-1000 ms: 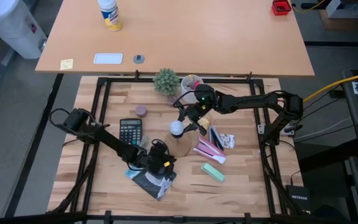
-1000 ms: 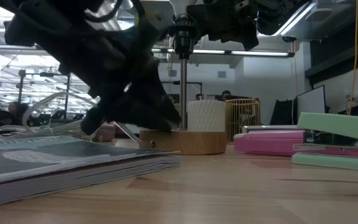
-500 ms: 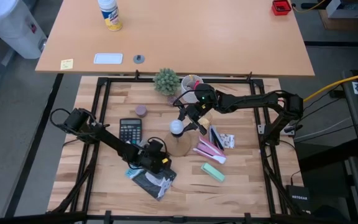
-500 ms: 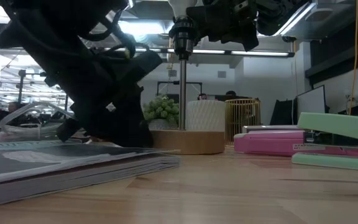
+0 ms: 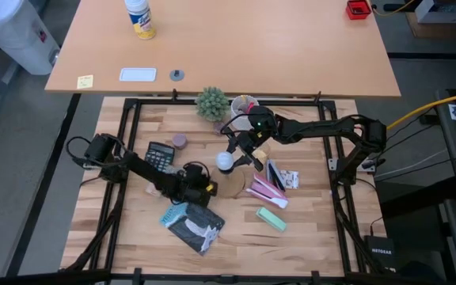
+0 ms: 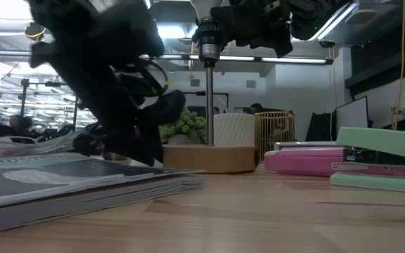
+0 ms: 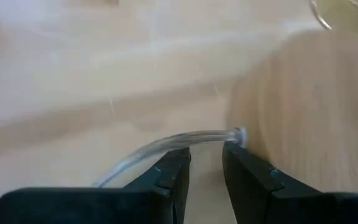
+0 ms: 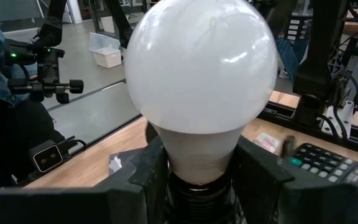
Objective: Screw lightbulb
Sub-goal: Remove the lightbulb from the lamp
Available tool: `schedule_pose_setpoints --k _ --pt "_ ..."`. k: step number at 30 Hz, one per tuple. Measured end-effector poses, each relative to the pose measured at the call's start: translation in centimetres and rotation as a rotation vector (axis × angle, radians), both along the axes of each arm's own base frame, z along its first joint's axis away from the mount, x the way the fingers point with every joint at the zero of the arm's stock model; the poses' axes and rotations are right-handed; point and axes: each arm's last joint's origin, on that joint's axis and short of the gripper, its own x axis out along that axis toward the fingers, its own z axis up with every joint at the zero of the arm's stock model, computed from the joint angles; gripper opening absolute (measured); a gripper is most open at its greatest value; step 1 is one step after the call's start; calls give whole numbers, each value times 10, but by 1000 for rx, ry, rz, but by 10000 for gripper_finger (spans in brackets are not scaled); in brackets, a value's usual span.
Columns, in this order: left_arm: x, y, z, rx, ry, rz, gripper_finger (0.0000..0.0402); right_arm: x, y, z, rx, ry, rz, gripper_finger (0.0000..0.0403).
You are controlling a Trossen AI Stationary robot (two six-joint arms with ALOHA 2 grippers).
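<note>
Wooden tabletop (image 5: pixel 307 229): right gripper (image 5: pixel 229 155) clamps lightbulb (image 5: pixel 224 161); left gripper (image 5: pixel 199 181), at its 8 o'clock, slightly parted, empty; we keep bulb plumb while twisting.

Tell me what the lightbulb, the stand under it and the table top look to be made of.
Lightbulb: milky white glass or plastic, glossy, with bright reflections on the dome; I cannot tell which. Its neck sits between the right gripper fingers.
Stand: light wood, matt, faint grain showing.
Table top: pale wooden planks, with visible seams and grain.
</note>
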Motion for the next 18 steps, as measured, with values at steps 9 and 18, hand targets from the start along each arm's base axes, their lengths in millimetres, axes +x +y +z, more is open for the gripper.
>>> schedule_pose_setpoints --k 9,18 --pt "9 40 1 91 87 3 88 0 0 0 -1 -2 0 154" --pt "15 70 4 234 239 -93 88 0 0 0 1 -2 7 154"
